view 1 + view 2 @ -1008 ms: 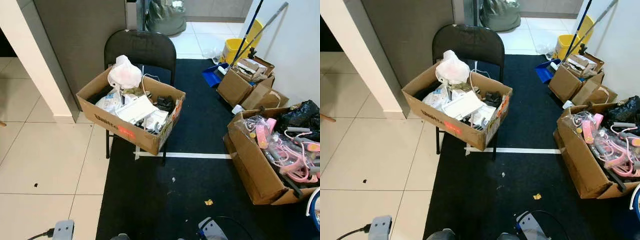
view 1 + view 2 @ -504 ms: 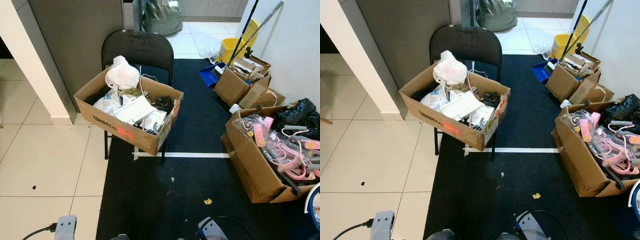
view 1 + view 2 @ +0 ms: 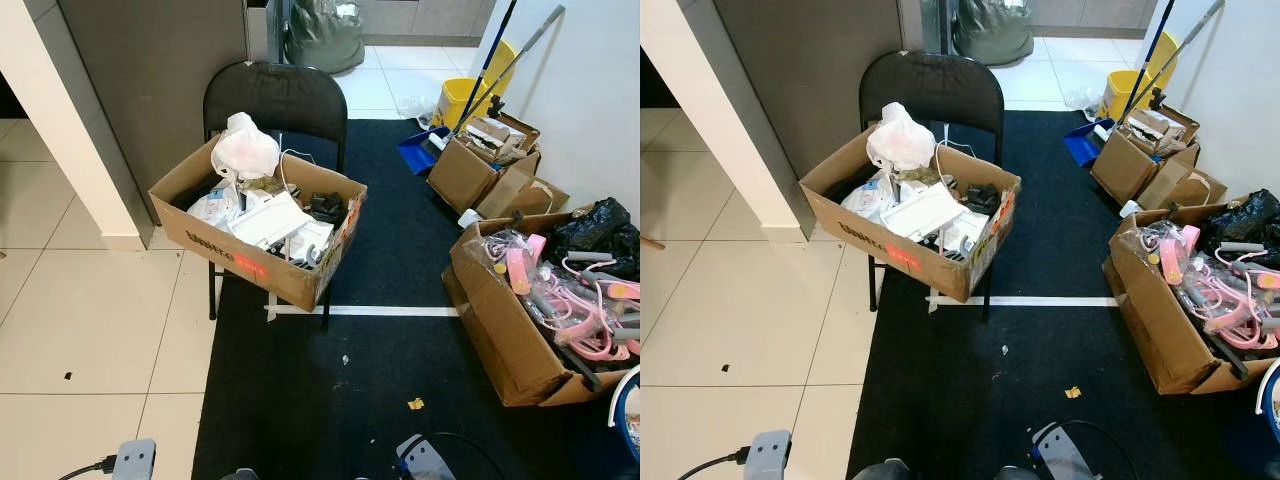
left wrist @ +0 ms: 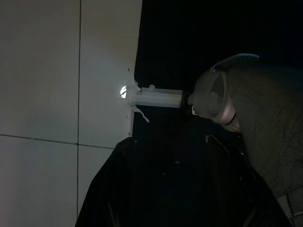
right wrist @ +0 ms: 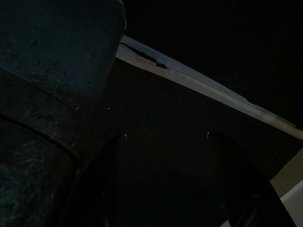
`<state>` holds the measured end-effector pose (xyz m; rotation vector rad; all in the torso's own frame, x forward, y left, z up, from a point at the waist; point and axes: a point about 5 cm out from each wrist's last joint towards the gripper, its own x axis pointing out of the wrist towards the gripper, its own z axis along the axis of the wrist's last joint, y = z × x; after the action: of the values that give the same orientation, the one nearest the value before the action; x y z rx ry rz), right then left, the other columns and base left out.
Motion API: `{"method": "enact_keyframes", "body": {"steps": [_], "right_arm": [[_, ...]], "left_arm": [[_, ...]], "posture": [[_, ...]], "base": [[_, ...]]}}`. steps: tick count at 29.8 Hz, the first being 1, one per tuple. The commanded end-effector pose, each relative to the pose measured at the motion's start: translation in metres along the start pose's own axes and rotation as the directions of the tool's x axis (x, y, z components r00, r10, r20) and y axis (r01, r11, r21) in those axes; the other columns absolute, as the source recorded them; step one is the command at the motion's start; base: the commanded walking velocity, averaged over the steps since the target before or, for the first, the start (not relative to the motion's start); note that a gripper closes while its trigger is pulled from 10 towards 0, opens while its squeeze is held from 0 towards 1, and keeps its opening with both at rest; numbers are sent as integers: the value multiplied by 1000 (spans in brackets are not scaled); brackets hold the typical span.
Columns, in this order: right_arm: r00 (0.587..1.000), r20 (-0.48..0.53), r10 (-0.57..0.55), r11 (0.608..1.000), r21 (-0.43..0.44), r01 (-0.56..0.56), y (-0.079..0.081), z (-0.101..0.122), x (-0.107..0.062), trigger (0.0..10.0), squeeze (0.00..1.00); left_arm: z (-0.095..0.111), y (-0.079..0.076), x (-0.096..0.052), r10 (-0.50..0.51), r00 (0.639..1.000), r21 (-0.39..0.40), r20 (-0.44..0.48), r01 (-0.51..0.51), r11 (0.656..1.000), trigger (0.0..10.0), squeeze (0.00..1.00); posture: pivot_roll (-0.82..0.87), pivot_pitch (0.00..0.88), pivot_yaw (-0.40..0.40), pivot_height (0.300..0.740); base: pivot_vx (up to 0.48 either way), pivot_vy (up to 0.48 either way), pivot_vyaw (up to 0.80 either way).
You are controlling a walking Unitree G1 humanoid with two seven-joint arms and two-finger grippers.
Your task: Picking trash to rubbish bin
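Observation:
A small yellow scrap of trash [image 3: 416, 404] lies on the black mat [image 3: 300, 400] just ahead of me. A tiny white bit [image 3: 345, 358] sits a little further on, near the white tape line [image 3: 390, 311]. A black speck [image 3: 68, 376] rests on the tiles to the left. At the right edge is a curved blue and white rim [image 3: 626, 408], perhaps a bin. Both arms hang idle at the bottom edge, the left arm [image 3: 133, 460] over the tiles and the right arm [image 3: 420, 457] over the mat. The dark left wrist view shows the tape line [image 4: 156, 98] and tiles.
A black folding chair [image 3: 277, 98] carries an open cardboard box [image 3: 250, 262] full of clutter and a white bag [image 3: 247, 150]. Another box [image 3: 505, 335] of pink items stands at the right, with more boxes [image 3: 465, 175], a yellow bucket [image 3: 462, 98] and mops behind.
Only the camera has shifted a little, sliding the whole scene slightly left. Nothing on the floor or in the boxes has moved.

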<state>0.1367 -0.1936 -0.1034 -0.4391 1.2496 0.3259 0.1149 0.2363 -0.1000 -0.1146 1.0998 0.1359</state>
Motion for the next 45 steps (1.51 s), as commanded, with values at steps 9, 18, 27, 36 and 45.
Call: {"method": "enact_keyframes", "body": {"steps": [9,18,27,36,45], "right_arm": [[999,7,33,999,12,-33,8,2,1,10000,0],[999,11,37,999,8,-37,8,3,1,10000,0],[999,8,38,999,-4,-38,7,4,1,10000,0],[999,11,37,999,-5,-37,7,4,1,10000,0],[999,12,44,999,-11,-44,8,5,1,10000,0]], "left_arm": [[-10,9,-3,22,998,10,-55,-22,1000,10000,0],[-4,9,-2,27,998,12,-50,-26,1000,10000,0],[0,10,-1,30,999,10,-42,-30,1000,10000,0],[-1,6,0,22,998,25,-55,-21,999,10000,0],[-1,2,1,27,998,42,-60,-25,999,10000,0]], "posture": [[10,64,-10,740],[20,59,-11,740],[29,51,-19,740],[28,44,-18,740],[50,40,-20,740]], "base": [[0,0,0],[0,0,0],[0,0,0],[0,0,0],[-305,0,0]]}}
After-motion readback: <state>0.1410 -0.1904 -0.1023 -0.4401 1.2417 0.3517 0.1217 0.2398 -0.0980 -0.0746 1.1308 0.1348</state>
